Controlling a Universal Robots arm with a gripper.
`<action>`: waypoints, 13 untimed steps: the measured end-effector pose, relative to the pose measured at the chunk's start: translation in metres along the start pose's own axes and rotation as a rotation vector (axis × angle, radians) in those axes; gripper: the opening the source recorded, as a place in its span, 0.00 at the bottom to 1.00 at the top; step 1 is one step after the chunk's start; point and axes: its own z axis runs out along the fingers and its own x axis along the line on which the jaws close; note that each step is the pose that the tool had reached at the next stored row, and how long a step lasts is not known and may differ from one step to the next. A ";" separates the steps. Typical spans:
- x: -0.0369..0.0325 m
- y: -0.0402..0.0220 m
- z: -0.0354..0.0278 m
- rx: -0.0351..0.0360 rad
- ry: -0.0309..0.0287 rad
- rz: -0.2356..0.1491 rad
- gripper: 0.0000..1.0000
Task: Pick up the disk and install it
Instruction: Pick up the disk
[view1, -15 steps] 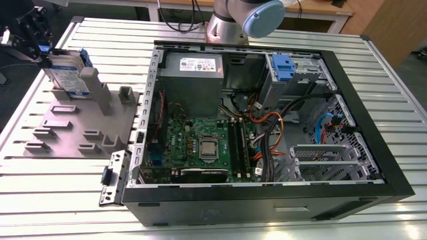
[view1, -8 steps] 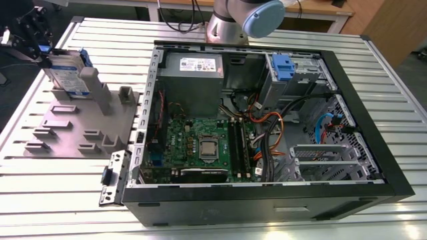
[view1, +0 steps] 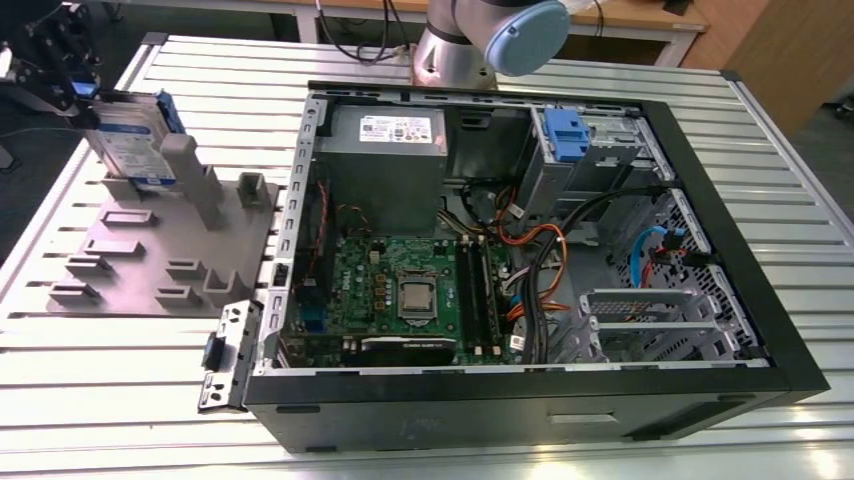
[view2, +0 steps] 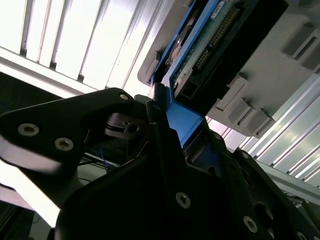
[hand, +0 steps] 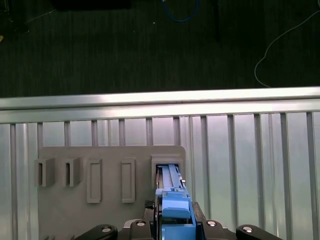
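The disk (view1: 134, 140) stands upright on its edge in a slot at the back of the grey holder plate (view1: 147, 250), at the exterior view's left. It is silver with a white-and-blue label and blue side rails. My gripper (view1: 96, 100) is at its upper end, shut on it. In the first wrist view the blue rail of the disk (hand: 173, 202) lies between the black fingers of my gripper (hand: 173, 222), and its lower end reaches into the holder slot (hand: 167, 167). In the second wrist view the disk (view2: 200, 45) and my gripper (view2: 170, 125) show from the side.
The open computer case (view1: 747, 300) lies on the slatted metal table (view1: 747, 130), to the exterior view's right of the holder. Inside are a grey power supply (view1: 387, 130), a motherboard (view1: 400, 290), cables, and a drive bay with a blue latch (view1: 567, 135). The arm's base (view1: 461, 45) stands behind the case.
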 end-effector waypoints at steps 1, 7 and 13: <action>0.0000 0.0000 -0.0013 0.0000 0.0000 0.000 0.37; -0.0001 0.0000 -0.0029 -0.0001 0.0000 0.000 0.37; 0.0001 0.0000 0.0051 0.0000 0.0000 0.000 0.37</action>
